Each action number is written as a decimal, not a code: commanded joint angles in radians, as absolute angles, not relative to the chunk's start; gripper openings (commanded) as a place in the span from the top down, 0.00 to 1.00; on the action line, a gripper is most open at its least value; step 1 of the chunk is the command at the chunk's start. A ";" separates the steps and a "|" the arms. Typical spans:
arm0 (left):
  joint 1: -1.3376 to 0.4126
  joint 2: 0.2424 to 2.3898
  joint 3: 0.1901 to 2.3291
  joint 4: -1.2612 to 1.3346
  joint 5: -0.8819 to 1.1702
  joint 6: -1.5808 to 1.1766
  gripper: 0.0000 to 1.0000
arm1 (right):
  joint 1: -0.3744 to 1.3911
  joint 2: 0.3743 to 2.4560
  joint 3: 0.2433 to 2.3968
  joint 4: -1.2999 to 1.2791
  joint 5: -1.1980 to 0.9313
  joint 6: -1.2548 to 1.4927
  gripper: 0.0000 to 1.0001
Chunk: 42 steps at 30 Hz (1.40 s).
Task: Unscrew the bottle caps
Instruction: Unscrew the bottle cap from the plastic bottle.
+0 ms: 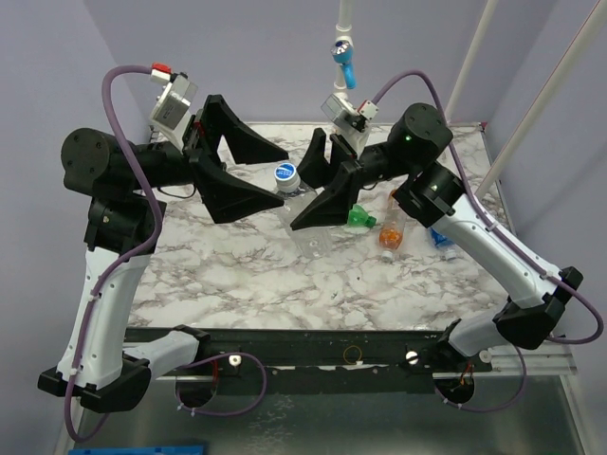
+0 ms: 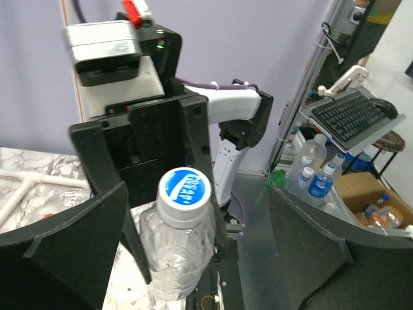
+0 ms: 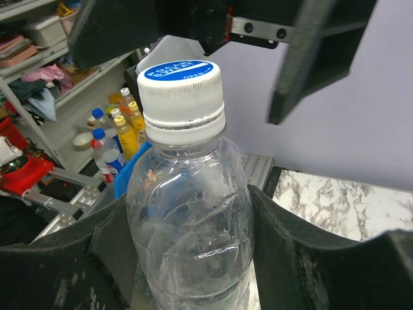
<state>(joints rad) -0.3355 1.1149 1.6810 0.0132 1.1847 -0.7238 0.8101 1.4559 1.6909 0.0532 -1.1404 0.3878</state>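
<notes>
1. Marble-veined table (image 1: pixel 247 275) against plain lilac walls.
2. Over its middle: clear bottle (image 3: pixel 187 213), body ribbed and unlabelled. The base is well clear of the surface.
3. Seated on the neck, down to the ring: white bottle cap (image 3: pixel 182 97) with a blue disc on top. White lettering there, "OPEN" legible near the rim, the larger words too uncertain to read.
4. Clenched on the bottle's body from both sides: right end effector (image 1: pixel 305 197), black pads pressed to the plastic below the shoulder.
5. Spread wide on either side of the cap, touching it on neither: left end effector (image 1: pixel 277 174), released.
6. Lying on the table further right, near one another: green bottle (image 1: pixel 358 217), orange bottle (image 1: pixel 390 234), and a bottle with a blue label (image 1: pixel 441 237) partly hidden by the right arm.
7. Beyond the far edge: white pipe (image 1: pixel 345 19) carrying a blue fitting (image 1: pixel 343 62).
</notes>
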 commanded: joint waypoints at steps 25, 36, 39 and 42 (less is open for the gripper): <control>-0.364 1.109 1.666 0.102 1.310 -0.670 0.64 | 0.790 1.538 1.688 0.265 -1.077 0.559 0.99; -0.364 1.106 1.648 0.053 1.221 -0.610 1.00 | 0.785 1.561 1.704 0.234 -1.016 0.549 1.00; -0.364 1.100 1.644 0.024 1.173 -0.581 1.00 | 0.783 1.558 1.717 0.189 -0.987 0.513 0.99; -0.364 1.094 1.648 -0.015 1.109 -0.550 1.00 | 0.784 1.558 1.742 0.128 -0.951 0.473 0.99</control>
<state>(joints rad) -0.3428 1.1278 1.6489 0.0578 1.1515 -0.5953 0.8032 1.5394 1.6936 0.2264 -1.1324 0.5236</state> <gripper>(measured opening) 0.349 0.605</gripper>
